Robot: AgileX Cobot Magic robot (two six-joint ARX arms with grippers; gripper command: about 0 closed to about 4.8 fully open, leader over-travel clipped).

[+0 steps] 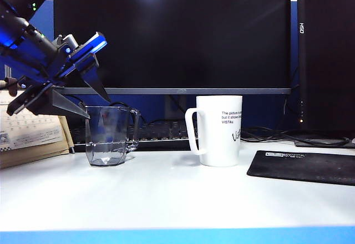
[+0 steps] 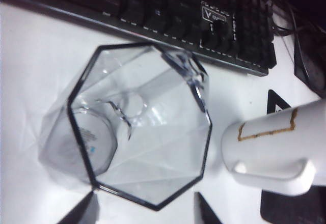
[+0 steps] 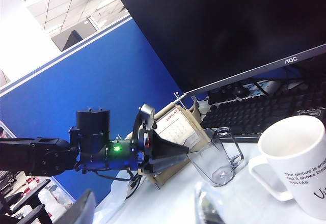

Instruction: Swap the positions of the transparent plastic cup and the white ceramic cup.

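Transparent plastic cup (image 1: 111,136) is standing upright on the white table (image 1: 177,194), left of centre in the exterior view, handle pointing toward the white ceramic cup (image 1: 219,130). The faceted walls are showing clearly; in the left wrist view the octagonal rim (image 2: 137,124) is seen from above and the cup is holding nothing. White ceramic cup is standing upright just right of centre, loop handle facing the clear cup, black print and a scribble on its side. The two cups are sitting near each other but apart, a strip of bare table between them.

Left gripper (image 1: 94,102) is hanging tilted at the clear cup's left side, its dark pointed fingers (image 1: 69,104) half open, the tips sitting at the cup's rim level. Whether a tip is touching the rim cannot be told from the exterior view. In the left wrist view both fingertips (image 2: 81,211) are showing at the frame edge, one on either side of the rim's near facet, gripping nothing.

Right gripper (image 3: 145,211) is not showing in the exterior view; in its own wrist view its two fingers are standing apart, holding nothing, well away from both cups.

Behind the cups a black keyboard (image 1: 158,133) is lying under a dark monitor (image 1: 172,33). A black mat (image 1: 305,166) is lying right of the white cup. A desk calendar (image 1: 30,130) is leaning at far left.
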